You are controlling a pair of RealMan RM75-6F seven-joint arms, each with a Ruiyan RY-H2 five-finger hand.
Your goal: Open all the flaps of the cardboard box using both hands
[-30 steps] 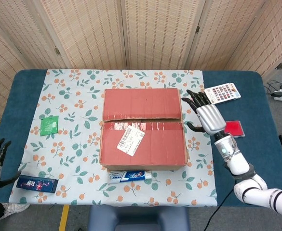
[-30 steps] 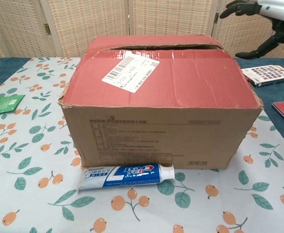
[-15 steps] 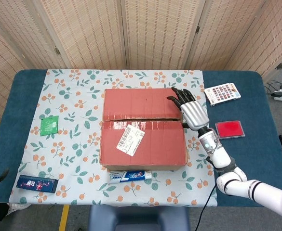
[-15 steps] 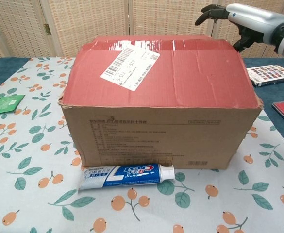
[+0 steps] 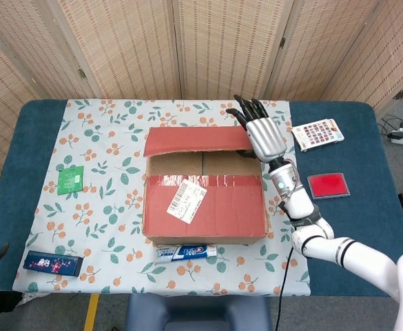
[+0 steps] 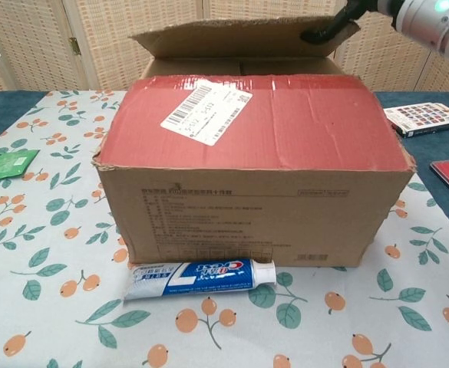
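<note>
My right hand [image 5: 262,135] pushes up the cardboard box's [image 5: 205,207] far flap [image 5: 195,140], raised partway. The near flap [image 5: 204,204] lies shut; my left hand is barely in view.

The cardboard box [image 6: 251,180] is seen mid-cloth, its far flap [image 6: 236,36] raised and pushed up at its right end by the right hand [image 6: 339,19]. The near flap [image 6: 255,123] lies flat. A toothpaste tube [image 6: 201,277] lies against the box front.
</note>
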